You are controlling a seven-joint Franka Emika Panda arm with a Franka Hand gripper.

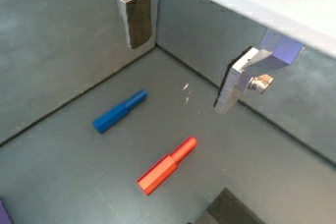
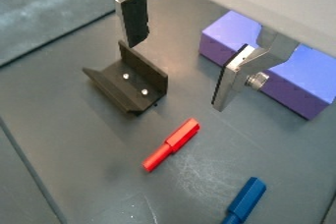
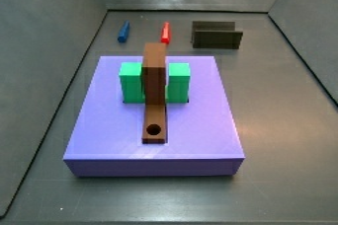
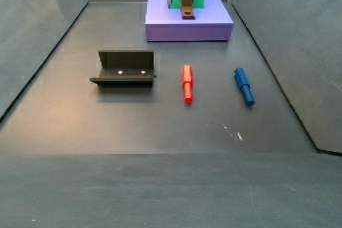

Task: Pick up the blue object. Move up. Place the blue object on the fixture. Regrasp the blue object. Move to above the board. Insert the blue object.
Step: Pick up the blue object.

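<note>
The blue object (image 4: 243, 85) is a short blue peg lying flat on the grey floor, also seen in both wrist views (image 1: 120, 112) (image 2: 242, 200) and at the far wall in a side view (image 3: 123, 32). My gripper (image 1: 182, 71) (image 2: 180, 71) is open and empty, with its silver fingers (image 1: 137, 22) wide apart. It hangs well above the floor over the red peg, apart from the blue peg. The fixture (image 4: 124, 69) stands empty.
A red peg (image 4: 187, 83) lies beside the blue one, between it and the fixture, and shows in a wrist view (image 1: 167, 165). The purple board (image 3: 158, 120) carries two green blocks (image 3: 132, 81) and a brown slotted bar (image 3: 156, 101). Grey walls enclose the floor.
</note>
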